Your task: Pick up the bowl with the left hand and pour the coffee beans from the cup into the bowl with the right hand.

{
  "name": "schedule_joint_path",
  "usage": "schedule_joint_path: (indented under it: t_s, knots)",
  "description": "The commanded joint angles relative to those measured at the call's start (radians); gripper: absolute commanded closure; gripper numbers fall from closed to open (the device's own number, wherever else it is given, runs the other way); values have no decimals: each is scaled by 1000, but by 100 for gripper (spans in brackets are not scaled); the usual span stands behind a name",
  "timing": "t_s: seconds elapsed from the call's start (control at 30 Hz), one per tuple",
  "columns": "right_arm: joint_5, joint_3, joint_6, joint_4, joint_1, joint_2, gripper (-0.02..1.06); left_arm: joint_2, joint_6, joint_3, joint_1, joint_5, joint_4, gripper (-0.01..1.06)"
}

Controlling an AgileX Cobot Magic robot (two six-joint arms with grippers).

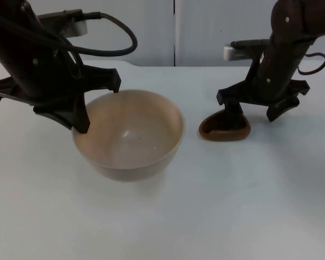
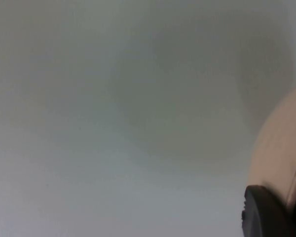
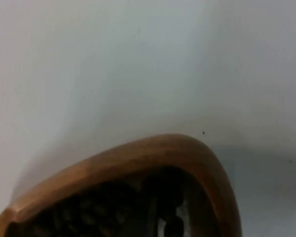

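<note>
We see a beige bowl [image 1: 131,135] held up above the white surface [image 1: 233,206], left of centre in the top view, upright and with nothing in it. The left pincer [image 1: 84,116] comes down over the bowl's left rim, one finger [image 1: 80,120] against the rim wall; its fingers clamp the rim. In the left wrist view the bowl's pale outer wall [image 2: 281,148] curves just beside a black fingertip [image 2: 264,212], with the surface [image 2: 113,123] beyond it. To the right of the bowl, apart from it, stands a small brown cup [image 1: 225,127] with a rounded, somewhat triangular rim. The right pincer [image 1: 233,111] reaches down at the cup, one finger [image 1: 231,111] dipping at or just inside its rim, the other finger [image 1: 279,110] standing well off to the cup's right, so we read this pincer as spread and not pinching anything. The right wrist view brings the cup's wooden brown rim [image 3: 138,158] close, with dark coffee beans [image 3: 89,217] lying inside it and bare surface [image 3: 163,59] past it. The cup sits upright on the surface, the beans in it. Behind both arms, the surface ends at a grey wall [image 1: 206,32].
</note>
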Motion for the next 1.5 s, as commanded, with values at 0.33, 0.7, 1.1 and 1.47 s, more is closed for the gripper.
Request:
schedule_joint_path:
  t_s: [0.33, 0.7, 1.1, 1.47]
  knots:
    - [-4, -8, -9, -4, -1, 8, 57, -16, -1, 2, 2, -2, -16, 105]
    - [-2, -8, -9, 0, -1, 6, 105, -16, -1, 2, 2, -8, -33, 105]
    - [57, -8, -9, 3, -1, -45, 105, -16, -1, 2, 2, -9, -35, 105]
    - [121, -8, -22, 1, -1, -173, 105, -16, -1, 2, 2, -18, -34, 105]
